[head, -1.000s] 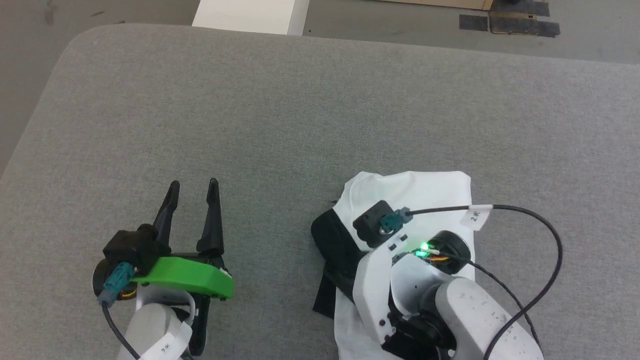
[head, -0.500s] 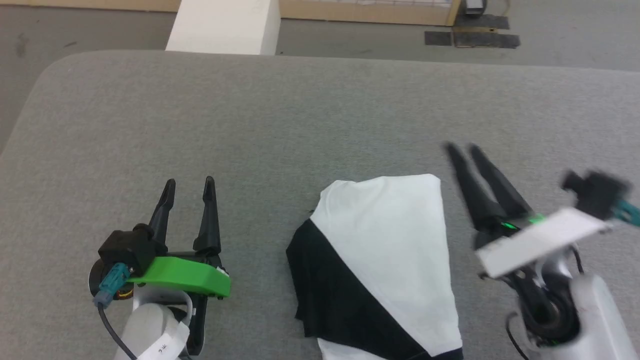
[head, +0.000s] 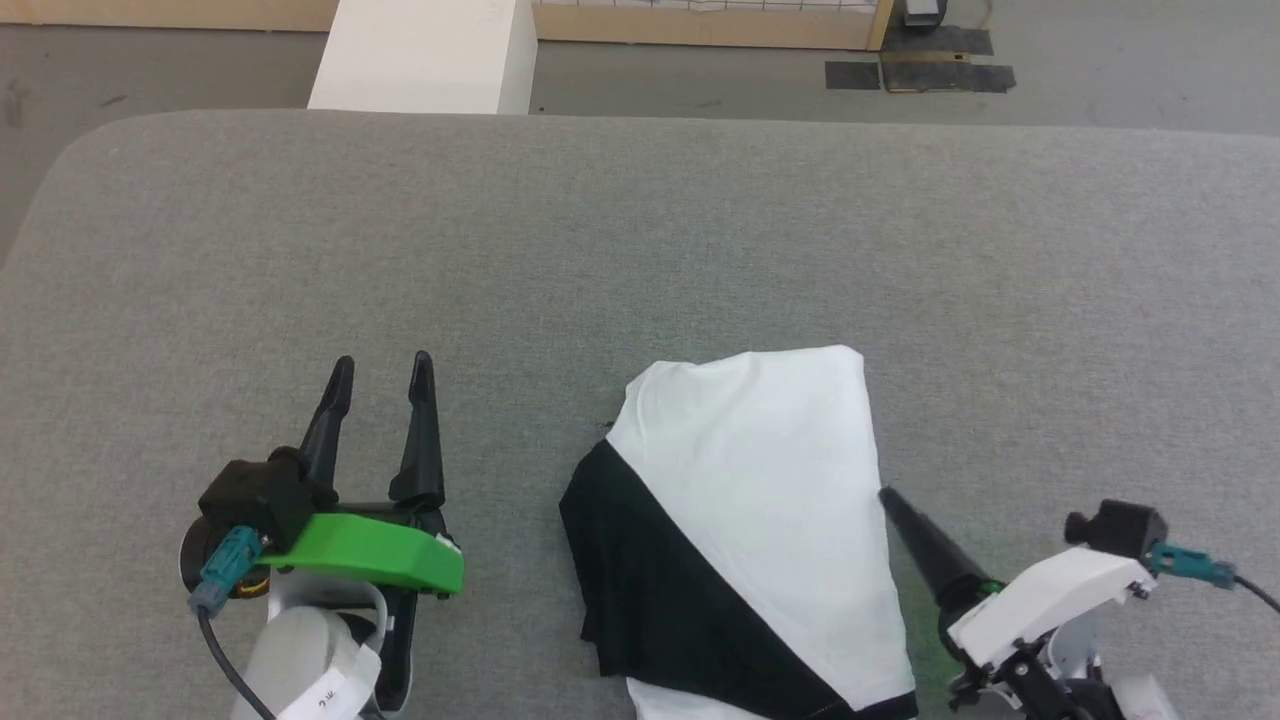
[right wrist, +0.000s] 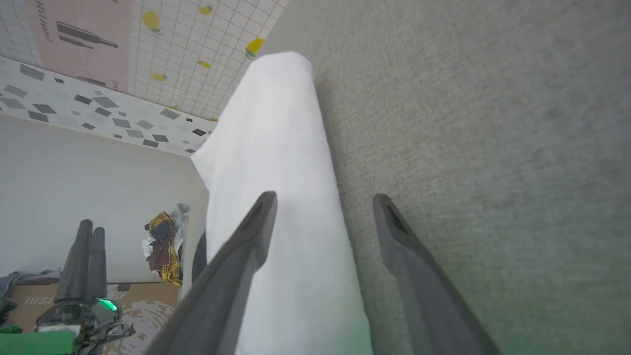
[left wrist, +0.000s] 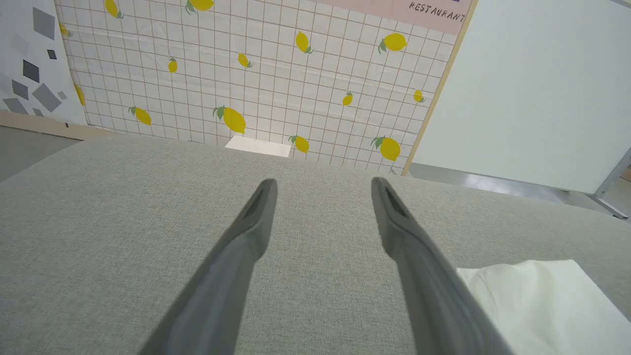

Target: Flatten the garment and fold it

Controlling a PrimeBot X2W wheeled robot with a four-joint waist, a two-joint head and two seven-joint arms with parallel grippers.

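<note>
We hold the left gripper [head: 383, 360] low at our left above the flat grey woven-fabric table [head: 640, 250], its two long, dark, tapered fingers pointing away from us and spread apart with nothing between them. The right gripper [right wrist: 324, 197] slants in at our lower right, its two fingers likewise apart and empty, one over white cloth and one over the table. The one white-bodied, black-sleeved soft garment [head: 770, 470] lies as a smooth, tapering folded bundle on the table between the two grippers.
</note>
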